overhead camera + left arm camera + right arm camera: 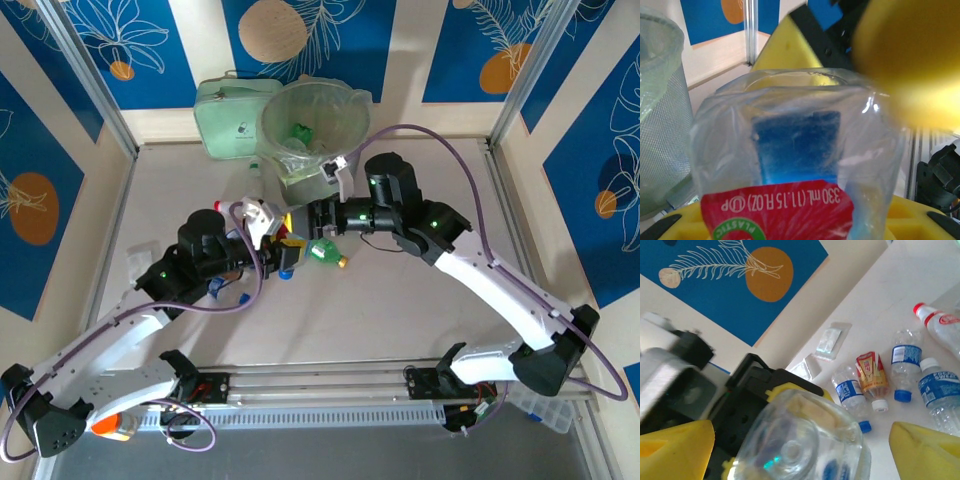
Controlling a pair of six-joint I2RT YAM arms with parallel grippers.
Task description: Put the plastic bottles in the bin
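We see the table (420, 300) with the bin (315, 120) standing at its far edge and a pale green case (228, 118) just left of it. In front of the bin, the left gripper (285, 240) is clenched on a clear bottle (790, 145) with a red label. The right gripper (800, 450) is released, and its fingers (675, 447) stand apart on both sides of this bottle's base. A green bottle (325, 254) lies just beside the grippers, and other bottles (904, 362) lie on the table.

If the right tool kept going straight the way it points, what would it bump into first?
Most likely the clear bottle between the open fingers of the right tool, gripped by the left tool. Depth is hard to judge.
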